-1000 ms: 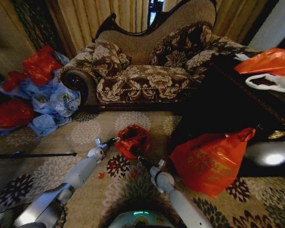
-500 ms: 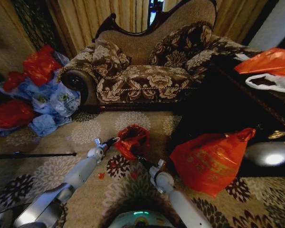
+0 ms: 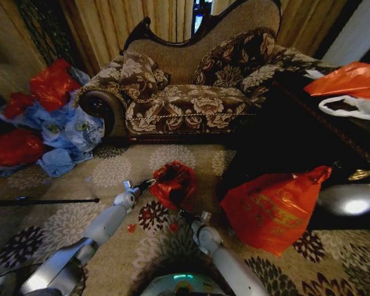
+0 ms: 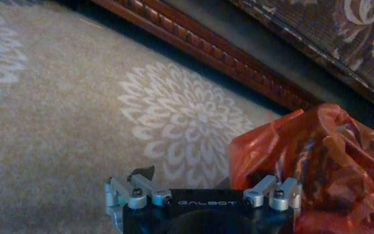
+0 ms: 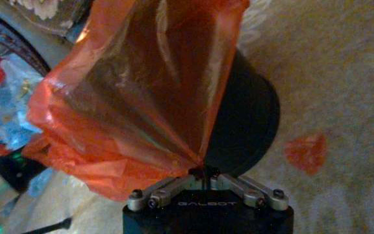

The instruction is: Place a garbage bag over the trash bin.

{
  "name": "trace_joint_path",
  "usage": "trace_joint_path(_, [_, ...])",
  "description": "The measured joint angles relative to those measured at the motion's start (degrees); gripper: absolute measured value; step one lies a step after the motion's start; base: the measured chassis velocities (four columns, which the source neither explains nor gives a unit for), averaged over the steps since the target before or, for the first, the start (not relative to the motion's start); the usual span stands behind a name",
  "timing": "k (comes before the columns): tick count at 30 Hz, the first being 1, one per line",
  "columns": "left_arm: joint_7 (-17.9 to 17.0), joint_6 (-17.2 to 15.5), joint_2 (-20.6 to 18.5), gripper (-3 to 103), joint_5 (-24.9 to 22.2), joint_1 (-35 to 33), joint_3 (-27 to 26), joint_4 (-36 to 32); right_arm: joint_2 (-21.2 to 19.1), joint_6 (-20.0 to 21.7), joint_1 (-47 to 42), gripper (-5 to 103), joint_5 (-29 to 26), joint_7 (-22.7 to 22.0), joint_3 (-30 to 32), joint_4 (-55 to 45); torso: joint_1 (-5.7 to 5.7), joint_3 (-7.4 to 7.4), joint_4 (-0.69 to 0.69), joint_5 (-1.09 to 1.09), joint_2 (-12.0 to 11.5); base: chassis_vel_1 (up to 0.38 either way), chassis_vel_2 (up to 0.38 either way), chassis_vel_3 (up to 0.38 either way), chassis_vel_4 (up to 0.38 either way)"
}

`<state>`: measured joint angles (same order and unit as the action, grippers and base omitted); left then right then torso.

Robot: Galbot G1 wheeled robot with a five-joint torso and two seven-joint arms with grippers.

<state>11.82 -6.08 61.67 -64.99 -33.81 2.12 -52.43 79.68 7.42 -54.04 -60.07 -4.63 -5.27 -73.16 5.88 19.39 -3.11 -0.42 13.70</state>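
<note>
The garbage bag (image 3: 172, 182) is a crinkly red bag lying over the trash bin on the floral carpet in front of the sofa. In the right wrist view the trash bin (image 5: 249, 126) shows as a black cylinder behind the stretched garbage bag (image 5: 128, 97). My right gripper (image 5: 203, 171) is shut on a pinch of the bag's edge; the head view has this right gripper (image 3: 184, 214) at the bag's near side. My left gripper (image 3: 149, 182) sits at the bag's left edge. Seen from the left wrist, the left gripper (image 4: 203, 187) stands open, the garbage bag (image 4: 317, 161) against one side.
A patterned sofa (image 3: 191, 92) stands behind the bin. A large orange-red bag (image 3: 268, 209) leans on a dark table (image 3: 308, 142) at the right. Red and blue bags (image 3: 49, 123) pile up at the left. A black rod (image 3: 43, 200) and a red scrap (image 3: 131, 227) lie on the carpet.
My right arm has moved down a little, drawing the bag's lower edge with it. The left arm has stayed still.
</note>
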Motion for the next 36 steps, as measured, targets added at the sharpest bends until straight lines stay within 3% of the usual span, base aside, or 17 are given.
trace_joint_path(6, [1.0,0.5,1.0,96,0.2,0.1,-1.1,1.2,1.1,-0.9,1.2,0,0.7,0.2,0.2,4.4,0.00,0.00,-0.04,-0.03,0.0,0.000,0.000,0.000,0.000])
trace_joint_path(9, [1.3,0.5,0.3,97,-0.8,-0.4,-1.5,0.8,4.8,-3.1,3.8,0,2.5,1.8,0.9,12.1,0.00,0.00,0.00,0.01,0.0,0.000,0.000,0.000,0.000])
trace_joint_path(14, [1.6,0.5,0.0,98,-1.0,-0.6,-1.5,0.6,6.9,-4.7,5.5,0,4.5,2.7,2.1,16.7,0.00,0.00,0.00,0.01,0.0,0.000,0.000,0.000,0.000])
trace_joint_path(21, [1.9,0.2,-1.1,98,-2.5,-1.0,-3.4,-1.9,4.3,-3.7,2.3,0,5.4,1.9,3.4,11.1,0.00,0.00,-0.02,0.00,0.0,0.000,0.000,0.000,0.000])
trace_joint_path(24, [2.0,-0.4,-3.6,98,-4.0,-1.8,-4.1,-4.8,1.7,-3.0,-0.4,-1,6.9,1.2,5.1,6.4,0.00,0.00,-0.03,0.01,0.0,0.000,0.000,0.000,0.000])
trace_joint_path(30, [2.0,-1.3,-9.4,98,-7.8,-5.6,-6.1,-13.2,-3.7,-3.7,-6.1,26,8.5,-1.8,8.6,-8.0,0.00,0.00,-0.02,-0.01,0.0,0.000,0.000,0.000,0.000])
trace_joint_path(31, [2.0,-1.3,-9.4,98,-7.8,-5.6,-6.1,-13.2,-3.7,-3.7,-6.1,26,8.5,-1.8,8.6,-8.0,0.00,0.00,-0.02,-0.01,0.0,0.000,0.000,0.000,0.000])
trace_joint_path(33, [2.0,-1.7,-11.8,97,-8.8,-7.8,-7.0,-19.6,-5.2,-6.0,-7.8,36,12.6,-1.8,9.2,-13.9,0.00,0.00,-0.01,0.02,0.0,0.000,0.000,0.000,0.000])
trace_joint_path(34, [2.0,-1.7,-11.8,97,-8.8,-7.8,-7.0,-19.6,-5.2,-6.0,-7.8,36,12.6,-1.8,9.2,-13.9,0.00,0.00,-0.01,0.02,0.0,0.000,0.000,0.000,0.000])
trace_joint_path(36, [2.0,-1.2,-13.2,90,-6.9,-8.7,-7.3,-24.6,-6.3,-7.4,-8.8,47,15.9,-1.7,10.0,-18.2,0.00,-0.01,-0.01,0.00,0.0,0.000,0.000,0.000,0.000])
